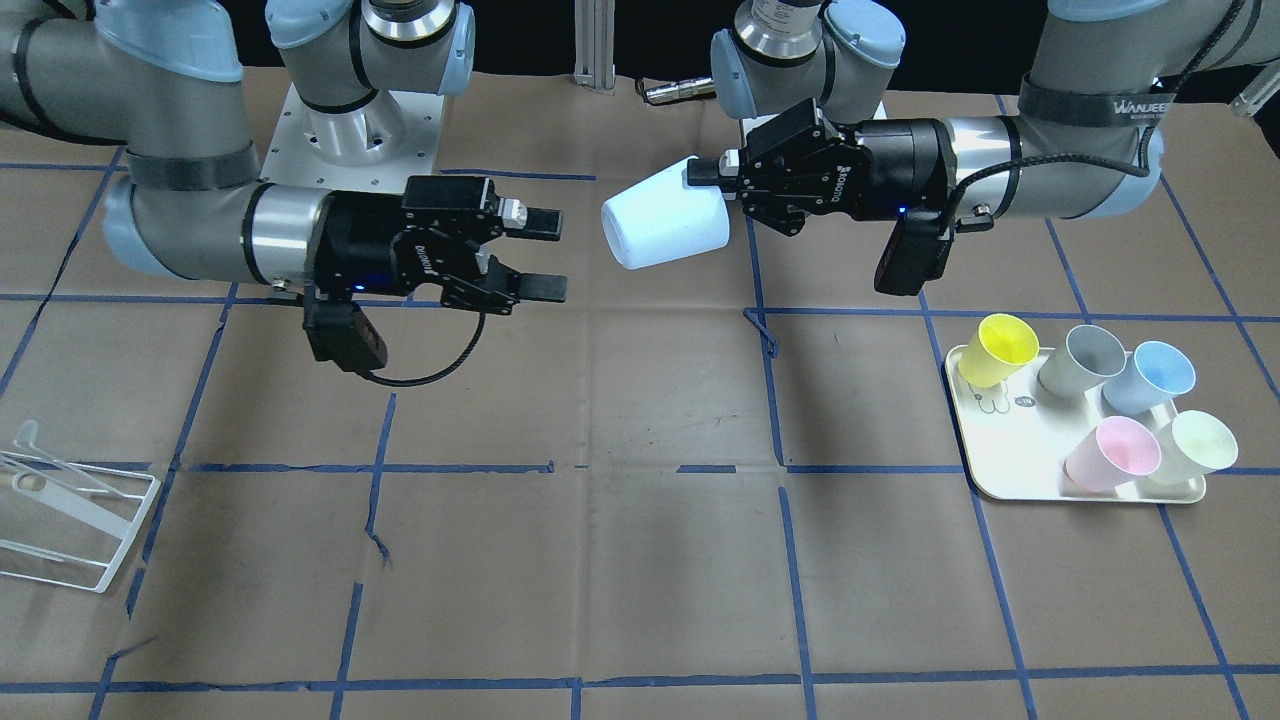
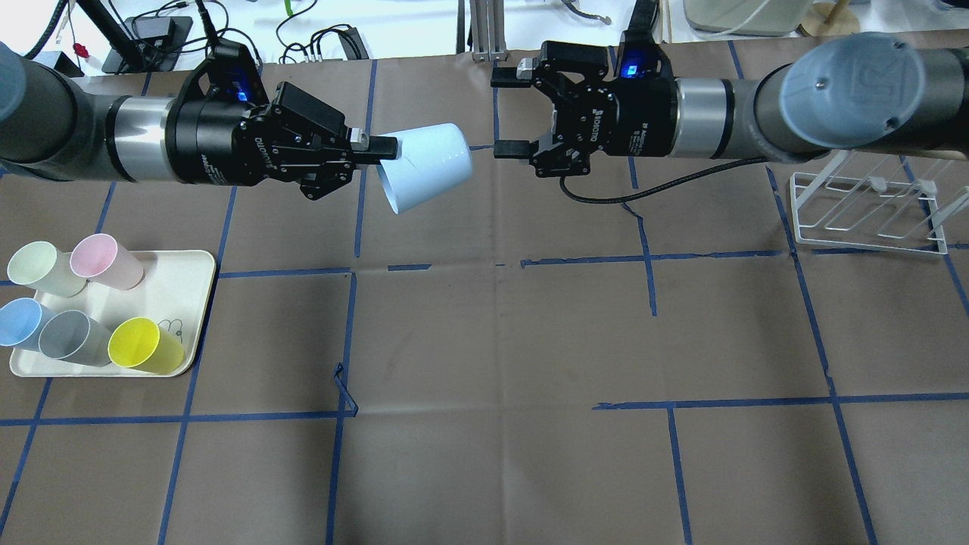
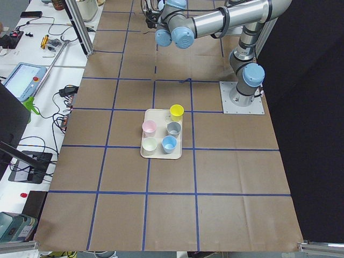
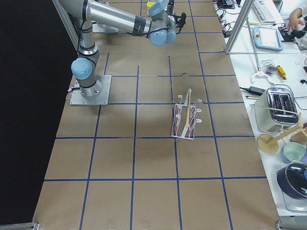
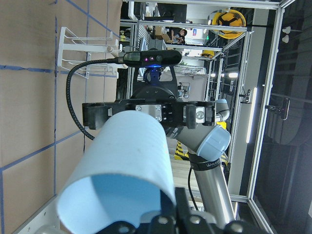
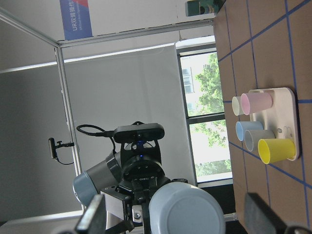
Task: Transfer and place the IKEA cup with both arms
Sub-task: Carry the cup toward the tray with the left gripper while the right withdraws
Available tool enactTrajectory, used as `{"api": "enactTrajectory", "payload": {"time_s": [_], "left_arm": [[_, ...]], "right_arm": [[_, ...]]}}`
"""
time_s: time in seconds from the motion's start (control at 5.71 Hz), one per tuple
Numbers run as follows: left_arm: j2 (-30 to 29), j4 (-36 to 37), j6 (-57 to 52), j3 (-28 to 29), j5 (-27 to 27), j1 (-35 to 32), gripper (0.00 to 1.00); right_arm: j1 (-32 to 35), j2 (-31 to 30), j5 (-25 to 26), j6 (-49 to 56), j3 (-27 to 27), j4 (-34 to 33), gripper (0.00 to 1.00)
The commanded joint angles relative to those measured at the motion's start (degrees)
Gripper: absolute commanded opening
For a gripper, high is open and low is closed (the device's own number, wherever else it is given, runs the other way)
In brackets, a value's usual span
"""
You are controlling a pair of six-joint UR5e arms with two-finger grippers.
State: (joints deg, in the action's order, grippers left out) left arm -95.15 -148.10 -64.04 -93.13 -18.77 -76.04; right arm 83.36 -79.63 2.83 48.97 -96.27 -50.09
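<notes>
The pale sky-blue IKEA cup (image 2: 424, 168) hangs on its side above the table, base pointing at my right gripper. My left gripper (image 2: 382, 151) is shut on its rim, with one finger inside the cup. The front view shows the same: cup (image 1: 665, 225), left gripper (image 1: 700, 172). My right gripper (image 2: 506, 113) is open and empty, its fingers level with the cup's base and a short gap away; it also shows in the front view (image 1: 545, 255). The left wrist view shows the cup (image 5: 122, 165) close up, and the right wrist view shows its base (image 6: 187, 209).
A cream tray (image 2: 193, 272) on my left holds several pastel cups: yellow, grey, blue, pink and pale green. It also shows in the front view (image 1: 985, 470). A white wire rack (image 2: 863, 204) lies on my right side, also in the front view (image 1: 60, 520).
</notes>
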Motion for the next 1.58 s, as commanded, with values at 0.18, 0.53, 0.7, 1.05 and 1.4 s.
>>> {"api": "enactTrajectory", "payload": {"time_s": [0.18,0.53,0.7,1.05,1.4], "left_arm": [[0.05,14.26,11.07,1.46,-12.56,0.11,0.02],[-0.56,32.71,20.59,-0.03,-31.41,0.19,0.02],[-2.57,40.36,30.89,-0.12,-42.37,0.28,0.02],[-6.17,53.71,49.64,-0.12,-61.87,0.98,0.02],[-10.12,59.64,50.69,-0.29,-72.91,6.84,0.02]], "right_arm": [[-6.98,-0.52,29.64,-11.69,1.69,-11.16,1.00],[-4.81,-5.50,59.27,-36.69,1.52,-38.15,1.00],[-3.31,-7.10,68.53,-37.02,1.52,-41.63,1.00],[5.01,-7.47,83.86,-47.58,4.92,-45.53,1.00],[5.58,-7.20,85.41,-47.48,5.82,-45.53,1.00]]}}
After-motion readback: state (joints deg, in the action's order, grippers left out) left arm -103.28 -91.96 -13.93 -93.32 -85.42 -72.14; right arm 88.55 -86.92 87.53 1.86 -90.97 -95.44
